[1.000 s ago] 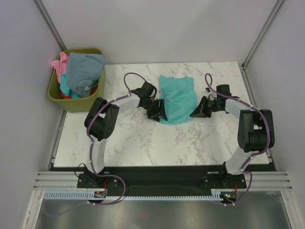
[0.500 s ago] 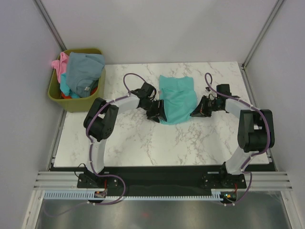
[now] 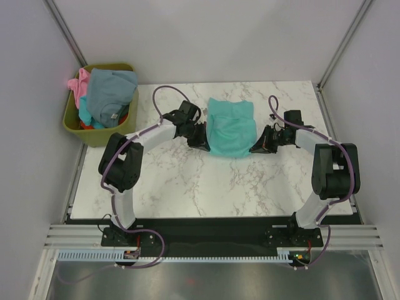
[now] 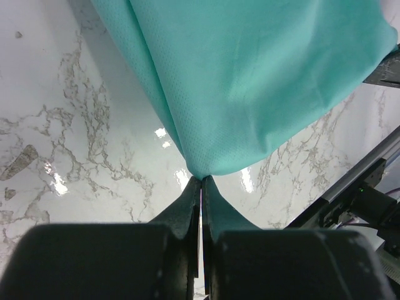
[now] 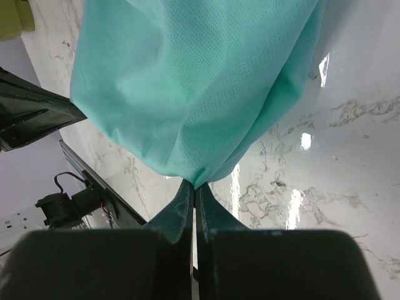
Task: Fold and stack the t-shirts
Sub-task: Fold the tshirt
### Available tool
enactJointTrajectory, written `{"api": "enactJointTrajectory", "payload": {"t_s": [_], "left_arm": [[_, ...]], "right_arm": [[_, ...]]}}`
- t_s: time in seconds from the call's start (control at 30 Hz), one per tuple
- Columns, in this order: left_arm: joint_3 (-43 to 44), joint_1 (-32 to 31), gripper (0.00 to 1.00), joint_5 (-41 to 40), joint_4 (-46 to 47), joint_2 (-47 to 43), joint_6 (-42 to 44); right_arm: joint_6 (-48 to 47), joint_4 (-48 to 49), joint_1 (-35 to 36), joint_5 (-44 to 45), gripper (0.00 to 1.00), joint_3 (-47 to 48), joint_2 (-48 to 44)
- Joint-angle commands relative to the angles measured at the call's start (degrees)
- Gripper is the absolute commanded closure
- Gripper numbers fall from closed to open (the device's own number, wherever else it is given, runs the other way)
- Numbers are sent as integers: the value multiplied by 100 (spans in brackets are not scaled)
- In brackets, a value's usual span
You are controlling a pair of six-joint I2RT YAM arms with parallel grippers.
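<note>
A teal t-shirt (image 3: pixel 231 128) lies partly folded at the back middle of the marble table (image 3: pixel 187 187). My left gripper (image 3: pixel 201 139) is shut on its left near corner; in the left wrist view the cloth (image 4: pixel 250 81) runs up from the pinched tips (image 4: pixel 201 180). My right gripper (image 3: pixel 256 147) is shut on the right near corner, and the right wrist view shows the teal t-shirt (image 5: pixel 194 81) hanging from the closed tips (image 5: pixel 194 186). A grey-blue t-shirt (image 3: pixel 111 92) and a pink t-shirt (image 3: pixel 78 84) sit heaped in the bin.
The olive-green bin (image 3: pixel 100 132) stands on the table's back left corner, with teal and red-orange cloth showing under the heap. Grey walls close in the left, back and right. The arm bases sit on the black rail (image 3: pixel 212 234) at the near edge.
My left gripper has gone from open to shut on the shirt's left corner and drawn it up and left, straightening the near edge. The right gripper has held still.
</note>
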Motion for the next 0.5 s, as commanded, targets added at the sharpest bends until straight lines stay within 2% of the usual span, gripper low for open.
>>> {"api": "enactJointTrajectory", "payload": {"t_s": [0.0,0.23,0.47], "left_arm": [[18,40,98,-92,-42,-313,265],[53,40,98,137,-156,-506,352],[-52,-4,98,172,-183,-1086,397]], "right_arm": [[-73,103,14,-28,100,206,-34],[-29,25,-21,-2,100,329,-279],[-310,-485,-56,25,100,434,-1306]]}}
